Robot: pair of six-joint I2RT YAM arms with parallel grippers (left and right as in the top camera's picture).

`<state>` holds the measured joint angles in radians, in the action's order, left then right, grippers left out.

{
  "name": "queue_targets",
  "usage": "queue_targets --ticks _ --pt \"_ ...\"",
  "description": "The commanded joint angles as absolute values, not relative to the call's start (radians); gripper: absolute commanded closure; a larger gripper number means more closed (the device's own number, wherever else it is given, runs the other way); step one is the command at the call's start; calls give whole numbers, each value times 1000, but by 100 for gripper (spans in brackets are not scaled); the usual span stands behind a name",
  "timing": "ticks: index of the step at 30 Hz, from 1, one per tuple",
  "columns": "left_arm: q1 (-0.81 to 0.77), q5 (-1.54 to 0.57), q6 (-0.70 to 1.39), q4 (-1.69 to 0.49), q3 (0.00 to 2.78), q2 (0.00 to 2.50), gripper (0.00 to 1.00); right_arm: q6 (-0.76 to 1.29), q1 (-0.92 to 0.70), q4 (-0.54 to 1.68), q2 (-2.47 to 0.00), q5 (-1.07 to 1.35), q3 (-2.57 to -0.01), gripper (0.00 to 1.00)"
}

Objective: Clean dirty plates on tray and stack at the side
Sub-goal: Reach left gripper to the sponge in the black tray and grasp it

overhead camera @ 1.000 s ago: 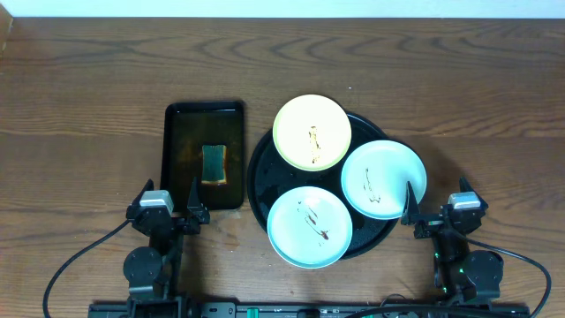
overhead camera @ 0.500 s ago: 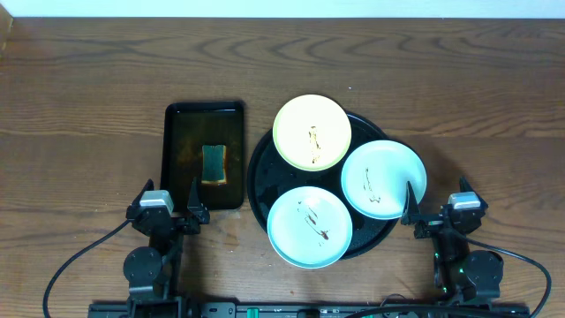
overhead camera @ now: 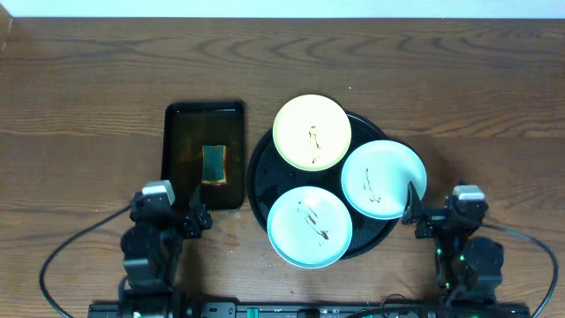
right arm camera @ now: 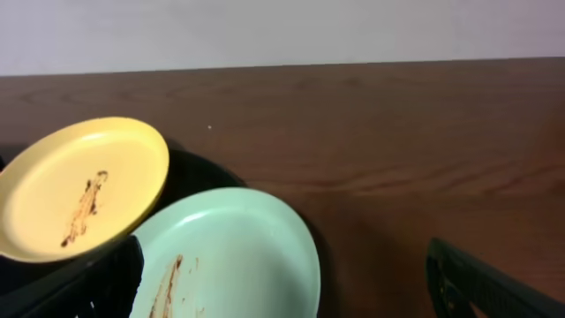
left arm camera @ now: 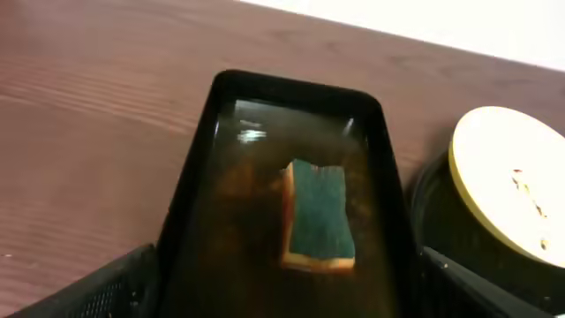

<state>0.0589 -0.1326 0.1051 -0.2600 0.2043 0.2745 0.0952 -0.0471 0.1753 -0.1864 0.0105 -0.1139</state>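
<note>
The large round black tray (overhead camera: 258, 168) holds three plates, each with brown streaks: a pale yellow plate (overhead camera: 312, 132) at the back, a mint plate (overhead camera: 383, 179) on the right and a mint plate (overhead camera: 310, 227) at the front. My left gripper (overhead camera: 168, 196) stands open at the near end of a small rectangular tray, with nothing between its fingers. My right gripper (overhead camera: 435, 208) is open beside the right mint plate (right arm camera: 229, 265), its left finger over that plate's edge. The yellow plate (right arm camera: 79, 185) lies beyond.
A rectangular black tray (overhead camera: 173, 150) left of the round tray holds brownish water and a green-yellow sponge (left arm camera: 320, 212). Bare wood tabletop (overhead camera: 494, 115) spreads to the right, left and back. Cables trail from both arm bases at the near edge.
Both arms have shifted slightly at the near edge, the left one most visibly. The plates, trays and sponge have not moved, and both grippers stay open.
</note>
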Motion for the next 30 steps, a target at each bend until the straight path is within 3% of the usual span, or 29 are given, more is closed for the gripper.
queue_targets --ticks 1,9,14,22,30 --pt "64 -146 113 -337 403 453 10 151 -40 239 -345 -3 -268 1" --pt "64 -146 113 -667 800 831 10 160 -40 532 -807 56 -664 1" --pt "64 -144 110 -869 922 937 10 160 -41 658 -988 76 -822 1" --pt "64 -177 160 -754 926 995 10 160 -41 644 -1019 87 -831 1" --pt "15 -117 121 -710 1095 1244 19 160 -41 644 -1019 87 -831 1"
